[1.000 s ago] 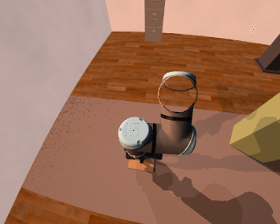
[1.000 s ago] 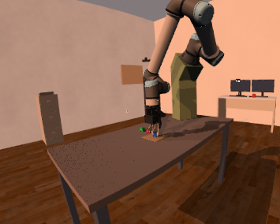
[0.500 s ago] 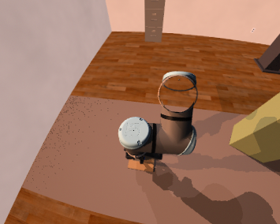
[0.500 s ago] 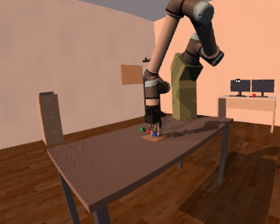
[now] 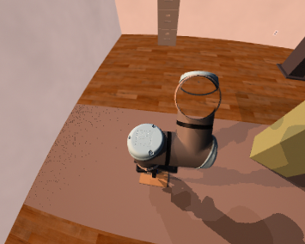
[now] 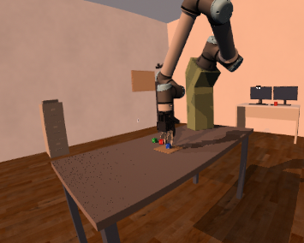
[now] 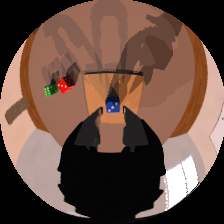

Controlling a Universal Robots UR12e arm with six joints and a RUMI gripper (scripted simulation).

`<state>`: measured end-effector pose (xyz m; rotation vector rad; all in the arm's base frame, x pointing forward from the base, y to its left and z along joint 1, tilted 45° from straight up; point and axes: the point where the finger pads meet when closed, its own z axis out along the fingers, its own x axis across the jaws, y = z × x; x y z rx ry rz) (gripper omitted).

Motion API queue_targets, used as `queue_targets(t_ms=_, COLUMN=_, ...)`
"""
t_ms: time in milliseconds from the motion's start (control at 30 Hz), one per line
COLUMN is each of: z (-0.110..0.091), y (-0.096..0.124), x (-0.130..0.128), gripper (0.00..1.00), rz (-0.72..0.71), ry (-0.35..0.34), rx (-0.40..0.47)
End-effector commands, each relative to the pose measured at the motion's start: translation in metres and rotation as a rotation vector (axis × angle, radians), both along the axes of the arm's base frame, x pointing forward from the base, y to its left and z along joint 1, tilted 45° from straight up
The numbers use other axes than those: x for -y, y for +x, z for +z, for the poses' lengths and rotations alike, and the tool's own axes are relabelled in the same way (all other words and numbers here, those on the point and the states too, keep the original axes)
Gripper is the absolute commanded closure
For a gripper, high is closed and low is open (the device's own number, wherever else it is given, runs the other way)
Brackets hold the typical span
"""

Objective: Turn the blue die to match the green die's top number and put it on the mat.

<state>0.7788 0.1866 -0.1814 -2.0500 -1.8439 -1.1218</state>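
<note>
The blue die is at the mat, between the fingertips of my gripper. The gripper points down and is partly open, with a narrow gap beside the die in the wrist view. White pips show on the blue die, but its top number is unclear. The green die shows several pips and lies left of the mat in the wrist view. The arm hides the dice in the top view.
The red die stands right beside the green die, between it and the mat. Both are on the brown table. The yellow-green robot pedestal stands at the far side of the table.
</note>
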Motion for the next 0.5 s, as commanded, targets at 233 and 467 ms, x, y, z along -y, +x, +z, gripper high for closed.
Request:
queue_targets(t_ms=233, z=0.042, y=-0.024, x=0.035, gripper=0.72, rz=0.0, ry=0.0, rx=0.0)
queue_targets(t_ms=467, z=0.049, y=-0.028, x=0.04, gripper=0.72, rz=0.0, ry=0.0, rx=0.0)
